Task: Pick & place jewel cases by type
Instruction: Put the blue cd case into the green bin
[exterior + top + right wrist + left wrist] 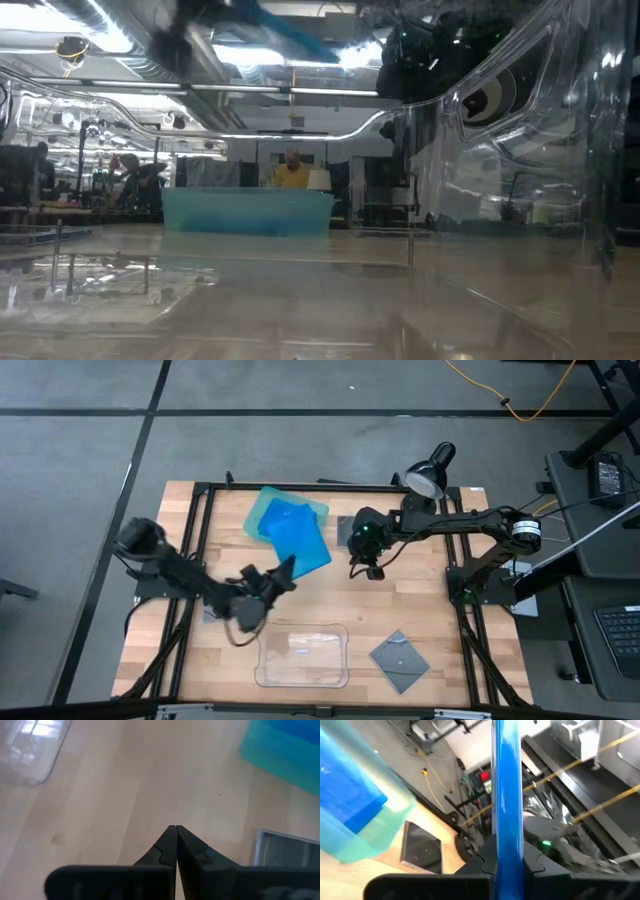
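- The left gripper (283, 572) pinches a blue case (300, 538) by one edge; in the left wrist view the blue case (507, 795) stands edge-on between the two dark fingers (480, 865), which press against its faces.
- In the high view this held blue case lies over the near right part of the teal tray (262, 512), overhanging its edge toward the middle of the table (420, 600).
- In the low view the blue case (285, 33) shows lifted high above the teal tray (247, 212).
- Another blue case (345, 795) lies inside the teal tray (375, 835) in the left wrist view; how many are stacked there I cannot tell.
- The right gripper (362, 568) hangs just to the right of the teal tray, over bare wood. Its fingers (170, 845) are pressed together with nothing between them.
- A dark grey case (347, 530) lies on the table just right of the teal tray, partly under the right arm; it shows also in the left wrist view (422, 847) and in the right wrist view (287, 852).
- A second dark grey case (400, 660) lies well apart from the teal tray, at the near right of the table, beside the clear tray (303, 656).
- The clear tray sits near the front edge, nearer the camera than the teal tray.
- A lamp (430, 472) stands at the far edge, right of the teal tray.
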